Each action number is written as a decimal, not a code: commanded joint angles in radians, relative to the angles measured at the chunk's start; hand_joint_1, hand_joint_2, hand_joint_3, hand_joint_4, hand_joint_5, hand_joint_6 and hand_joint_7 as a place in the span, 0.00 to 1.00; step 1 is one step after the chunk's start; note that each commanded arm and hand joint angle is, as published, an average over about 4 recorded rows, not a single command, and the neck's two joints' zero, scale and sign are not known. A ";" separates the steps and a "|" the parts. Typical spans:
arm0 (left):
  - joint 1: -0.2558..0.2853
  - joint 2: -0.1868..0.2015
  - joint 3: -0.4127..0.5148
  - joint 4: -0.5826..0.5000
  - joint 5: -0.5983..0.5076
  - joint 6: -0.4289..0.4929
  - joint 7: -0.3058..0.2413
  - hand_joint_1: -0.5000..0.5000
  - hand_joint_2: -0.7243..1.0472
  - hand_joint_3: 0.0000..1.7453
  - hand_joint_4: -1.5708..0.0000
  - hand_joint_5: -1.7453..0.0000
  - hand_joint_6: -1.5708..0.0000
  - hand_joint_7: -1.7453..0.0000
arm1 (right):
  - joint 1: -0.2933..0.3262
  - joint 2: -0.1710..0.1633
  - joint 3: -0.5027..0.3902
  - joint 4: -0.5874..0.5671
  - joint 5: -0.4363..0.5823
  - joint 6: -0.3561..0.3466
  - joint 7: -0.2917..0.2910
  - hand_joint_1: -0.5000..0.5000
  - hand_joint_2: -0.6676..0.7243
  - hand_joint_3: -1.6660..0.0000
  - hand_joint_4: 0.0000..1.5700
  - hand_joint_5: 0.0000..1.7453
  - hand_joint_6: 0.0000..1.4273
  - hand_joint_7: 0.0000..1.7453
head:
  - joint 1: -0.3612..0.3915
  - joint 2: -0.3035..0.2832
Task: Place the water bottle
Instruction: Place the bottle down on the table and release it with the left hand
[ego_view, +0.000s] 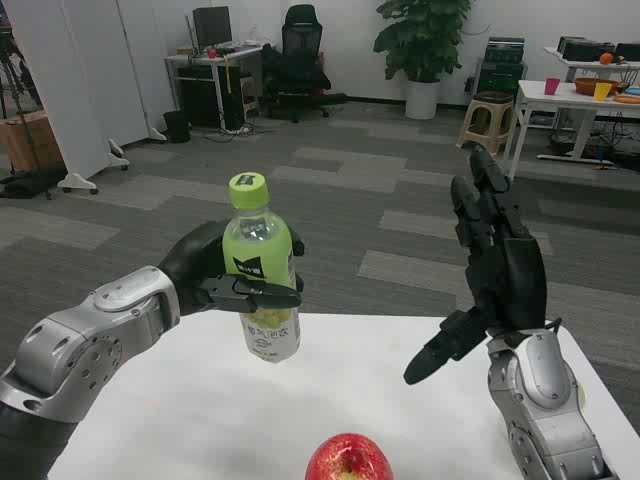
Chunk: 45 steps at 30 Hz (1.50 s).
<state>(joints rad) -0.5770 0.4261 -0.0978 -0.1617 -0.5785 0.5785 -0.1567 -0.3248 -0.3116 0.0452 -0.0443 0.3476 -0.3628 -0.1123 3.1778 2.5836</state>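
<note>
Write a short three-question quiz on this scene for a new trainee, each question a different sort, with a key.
1. True or false: the left hand holds the water bottle upright.
2. Multiple choice: where is the red apple?
A. in the right hand
B. on the white table, at the near edge of the view
C. on the floor
3. Fill in the missing word: the right hand is raised with its fingers apart and holds ______.

Key
1. True; the fingers wrap the bottle's middle, green cap up.
2. B; it lies on the white table, apart from both hands.
3. Nothing.
</note>
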 joint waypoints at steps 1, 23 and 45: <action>0.080 0.001 0.001 -0.045 0.002 -0.003 -0.001 0.42 0.80 0.00 0.02 0.00 0.15 0.07 | 0.038 -0.001 0.045 0.000 0.026 -0.015 0.003 0.04 0.95 1.00 0.00 0.00 0.00 0.00 | 0.005 0.015; 0.173 -0.024 0.002 0.005 0.048 -0.188 0.001 0.42 0.80 0.00 0.02 0.00 0.15 0.08 | 0.038 -0.001 0.061 0.008 0.033 -0.013 0.003 0.04 0.95 1.00 0.00 0.00 0.00 0.00 | 0.028 -0.037; 0.223 -0.053 -0.089 0.376 0.077 -0.494 -0.036 0.40 0.85 0.00 0.07 0.00 0.18 0.12 | 0.029 -0.006 0.076 0.041 0.039 -0.012 0.002 0.04 0.95 1.00 0.00 0.00 0.00 0.00 | 0.037 -0.086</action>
<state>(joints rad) -0.3672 0.3709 -0.1688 0.1648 -0.5165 0.0862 -0.1877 -0.2891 -0.3137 0.1152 -0.0066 0.3808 -0.3693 -0.1098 3.2161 2.4988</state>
